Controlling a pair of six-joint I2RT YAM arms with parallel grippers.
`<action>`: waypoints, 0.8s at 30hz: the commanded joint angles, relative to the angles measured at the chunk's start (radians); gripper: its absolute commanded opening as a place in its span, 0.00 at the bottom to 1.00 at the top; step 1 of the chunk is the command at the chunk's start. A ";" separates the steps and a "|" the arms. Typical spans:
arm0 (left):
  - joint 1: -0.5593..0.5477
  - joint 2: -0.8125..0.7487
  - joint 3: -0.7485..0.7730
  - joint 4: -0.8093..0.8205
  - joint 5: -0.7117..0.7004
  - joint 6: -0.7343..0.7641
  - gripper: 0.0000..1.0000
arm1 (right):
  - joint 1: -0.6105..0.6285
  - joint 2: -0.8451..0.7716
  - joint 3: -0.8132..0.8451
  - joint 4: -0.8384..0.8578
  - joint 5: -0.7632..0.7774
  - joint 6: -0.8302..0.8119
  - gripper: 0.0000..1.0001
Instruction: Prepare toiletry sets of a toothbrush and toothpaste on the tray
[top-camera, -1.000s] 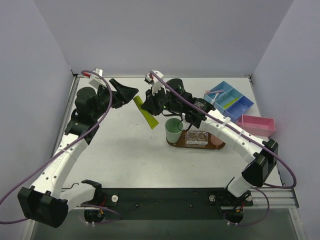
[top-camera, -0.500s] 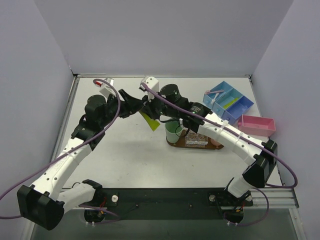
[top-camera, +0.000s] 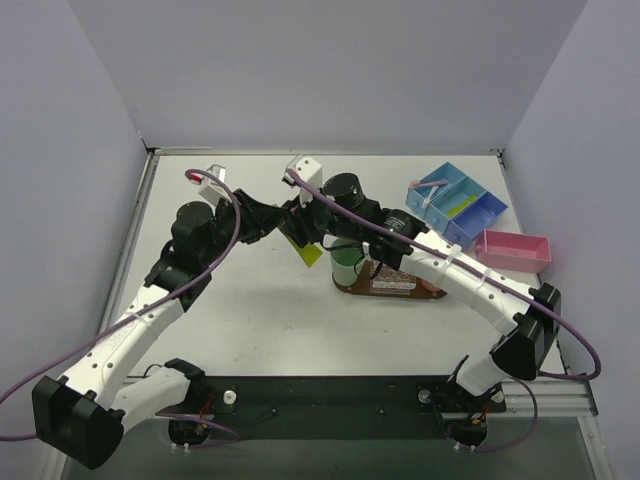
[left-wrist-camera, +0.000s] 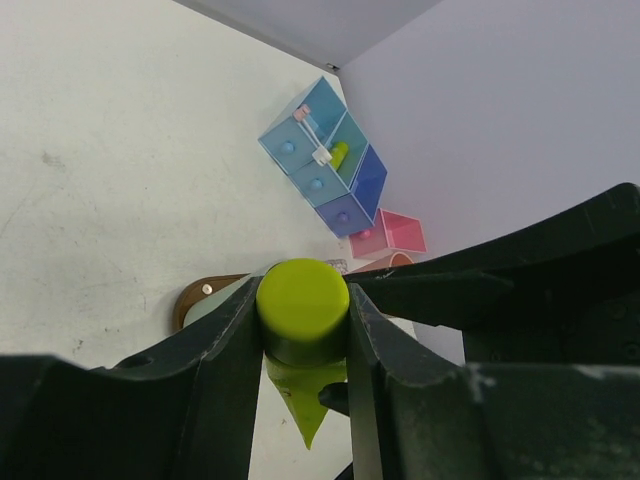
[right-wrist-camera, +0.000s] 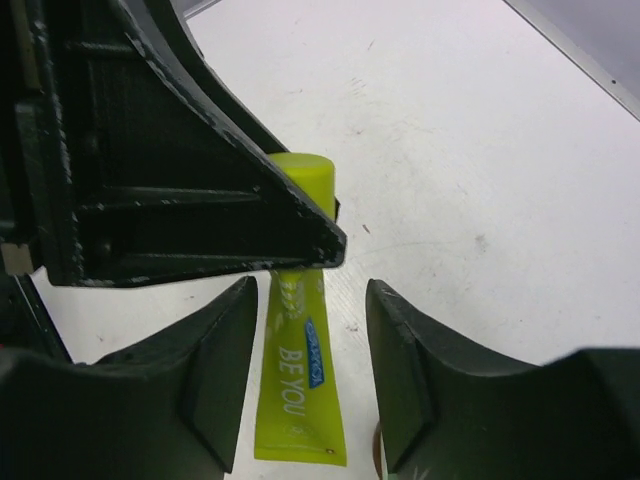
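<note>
A lime-green toothpaste (top-camera: 312, 251) tube hangs cap-up above the table, between the two arms. My left gripper (left-wrist-camera: 303, 330) is shut on its round cap (left-wrist-camera: 302, 298), one finger pressed on each side. In the right wrist view the toothpaste (right-wrist-camera: 300, 390) tube hangs between the fingers of my right gripper (right-wrist-camera: 311, 292), which stands open with a gap on both sides. The dark brown tray (top-camera: 432, 292) lies just right of them, with a mint-green cup (top-camera: 347, 262) at its left end. A thin pale toothbrush (left-wrist-camera: 312, 135) lies across the blue bin.
A blue compartment bin (top-camera: 458, 203) stands at the back right and holds another green tube (left-wrist-camera: 340, 153). A pink shallow box (top-camera: 512, 250) sits beside it. A clear wrapped item (top-camera: 392, 277) rests on the tray. Grey walls close in the table.
My left gripper has moved right to the tube and shut on its cap. My right gripper, shut on the tube a second ago, has opened and let it go.
</note>
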 joint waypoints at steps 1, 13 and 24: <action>-0.001 -0.094 -0.015 0.161 -0.072 -0.030 0.00 | -0.023 -0.110 -0.029 0.049 -0.019 0.085 0.47; 0.010 -0.189 -0.051 0.330 -0.158 -0.095 0.00 | -0.235 -0.338 -0.323 0.408 -0.328 0.582 0.56; 0.013 -0.232 -0.080 0.417 -0.178 -0.182 0.00 | -0.290 -0.297 -0.437 0.773 -0.502 0.847 0.55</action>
